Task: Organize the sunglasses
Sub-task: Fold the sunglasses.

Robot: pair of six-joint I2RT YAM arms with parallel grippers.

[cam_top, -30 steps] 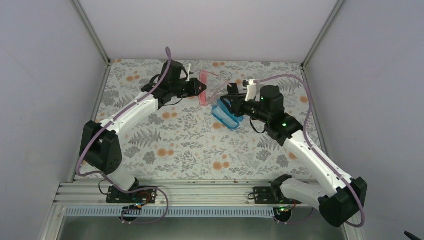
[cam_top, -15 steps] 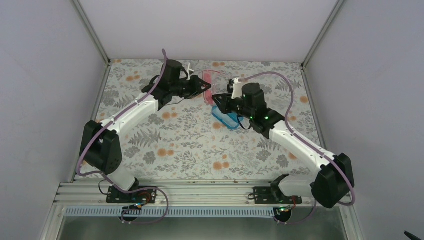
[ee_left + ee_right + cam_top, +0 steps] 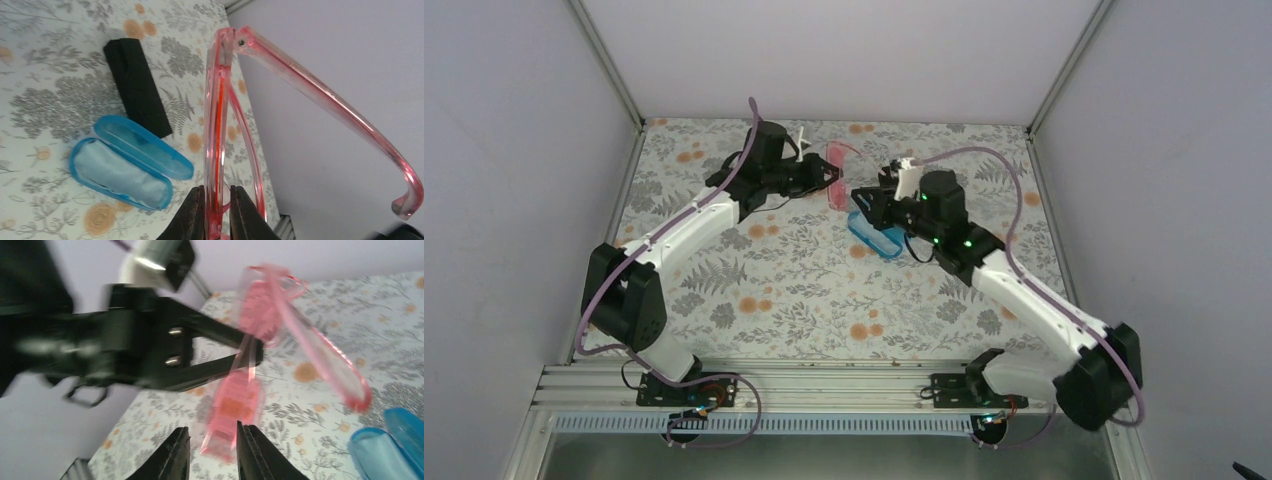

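Note:
The pink translucent sunglasses (image 3: 835, 175) are held in the air over the far middle of the table by my left gripper (image 3: 826, 181), which is shut on the frame at the bridge (image 3: 218, 197). One arm (image 3: 330, 97) sticks out unfolded. My right gripper (image 3: 861, 197) is open just right of the glasses; in the right wrist view the lower lens end (image 3: 231, 412) lies between and beyond my fingers (image 3: 174, 456), not touching. The blue case (image 3: 876, 237) lies open on the table below, with the light blue cloth (image 3: 117, 172) inside.
A black folded pouch (image 3: 137, 90) lies on the table beyond the case. The floral table is fenced by grey walls on three sides; the back wall is close behind the glasses.
My right gripper has moved only a little and is still beside the glasses. The left gripper has kept its hold with little movement.

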